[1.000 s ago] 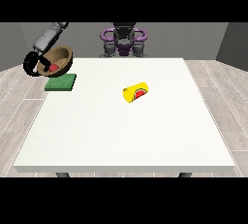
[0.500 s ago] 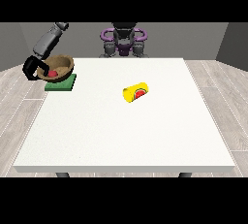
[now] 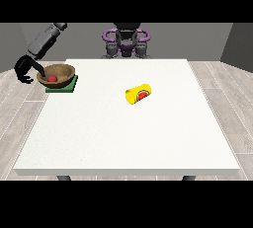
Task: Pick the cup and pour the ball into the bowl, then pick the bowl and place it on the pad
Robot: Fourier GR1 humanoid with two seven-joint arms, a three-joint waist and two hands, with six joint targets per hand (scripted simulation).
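A large white table fills the middle of the view, with the robot small at its far edge, facing across it.

At the table's far left corner lies a green pad. A brown wooden bowl sits on this pad, tipped slightly so its opening faces up and a little toward the near side. A small red ball rests inside the bowl, toward its left side.

Just left of the bowl, beyond the table's left edge, is the black hand at the view's left, on the end of a grey arm that slopes down from the upper left. Its fingers curve toward the bowl's left rim; whether they touch or clasp the rim cannot be told.

Nothing lies between the bowl and the other thing on the table. That thing is a yellow cup, lying on its side right of the table's middle and toward the far half, well apart from the bowl and pad. Its long axis runs from near left to far right, slanting slightly. Its open mouth faces the near left, and a red picture shows on its side.

The other hand does not show clearly; only the robot's dark torso and purple shoulder parts are seen at the far edge.
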